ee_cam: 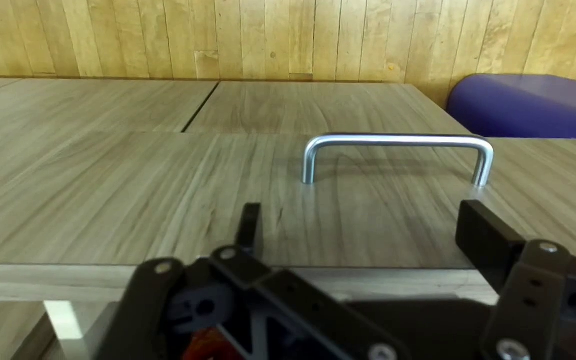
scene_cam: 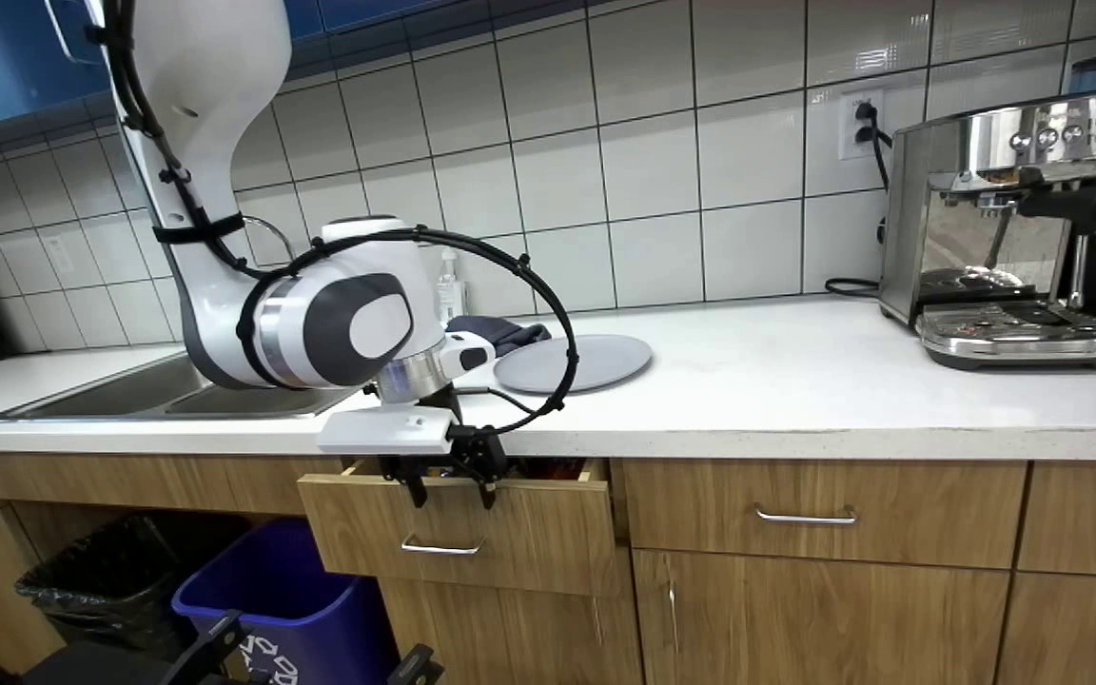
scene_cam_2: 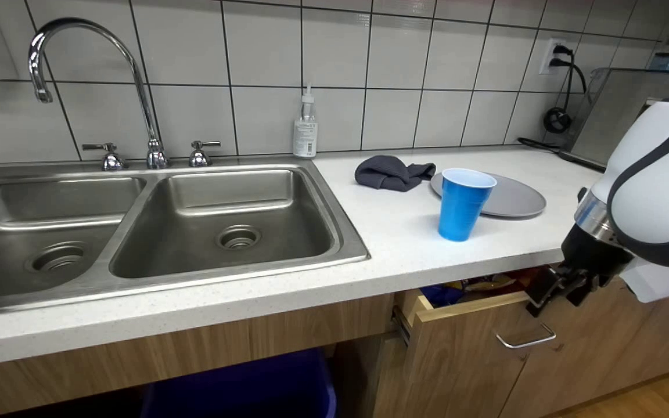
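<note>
Nearest the wrist camera: gripper (ee_cam: 363,225), jaws spread wide, gripping nothing. Its two fingers (ee_cam: 485,235) hang over the top edge of a drawer (ee_cam: 193,210); whether they touch the wood cannot be told. Drawer stands partly pulled out under the countertop (scene_cam: 776,409), left of a closed drawer (scene_cam: 824,547). Handle (ee_cam: 398,141), a bent metal bar on the pulled-out front, sits near the fingers and lower than them. Packets (scene_cam_2: 488,283) inside show blue, yellow and red, partly hidden. On the countertop, in an exterior view: blue cup (scene_cam_2: 463,203) upright toward the near edge; grey plate (scene_cam_2: 511,197) just beyond it, to the right; dark cloth (scene_cam_2: 389,173), crumpled, at far left of the plate. Double sink (scene_cam_2: 343,226) lies to the left, pump bottle (scene_cam_2: 305,130) at its far right corner. In an exterior view, espresso machine (scene_cam: 976,238) stands well to the right, by the tiled wall (scene_cam: 653,162). Below the countertop on the left: blue bin (scene_cam: 348,618) beside a black-lined bin (scene_cam: 96,590).
</note>
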`<action>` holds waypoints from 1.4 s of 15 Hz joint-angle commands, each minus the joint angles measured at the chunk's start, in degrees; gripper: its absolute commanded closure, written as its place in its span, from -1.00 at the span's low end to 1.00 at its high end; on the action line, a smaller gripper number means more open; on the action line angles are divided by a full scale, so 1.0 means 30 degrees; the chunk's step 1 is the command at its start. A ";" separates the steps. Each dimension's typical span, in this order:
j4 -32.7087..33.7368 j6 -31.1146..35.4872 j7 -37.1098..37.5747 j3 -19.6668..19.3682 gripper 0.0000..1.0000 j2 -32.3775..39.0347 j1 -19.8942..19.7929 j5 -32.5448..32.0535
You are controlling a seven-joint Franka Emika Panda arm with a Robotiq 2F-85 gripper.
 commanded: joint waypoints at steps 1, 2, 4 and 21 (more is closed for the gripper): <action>0.1064 0.0888 0.0227 0.0065 -1.00 0.0381 -0.0220 -0.0722; 0.1172 0.0921 0.0219 0.0058 -1.00 0.0434 -0.0204 -0.0758; 0.1459 0.0933 0.0207 0.0143 -1.00 0.0596 -0.0278 -0.0807; -0.1114 0.3477 0.0362 0.2392 -1.00 -0.0913 -0.2623 -0.1900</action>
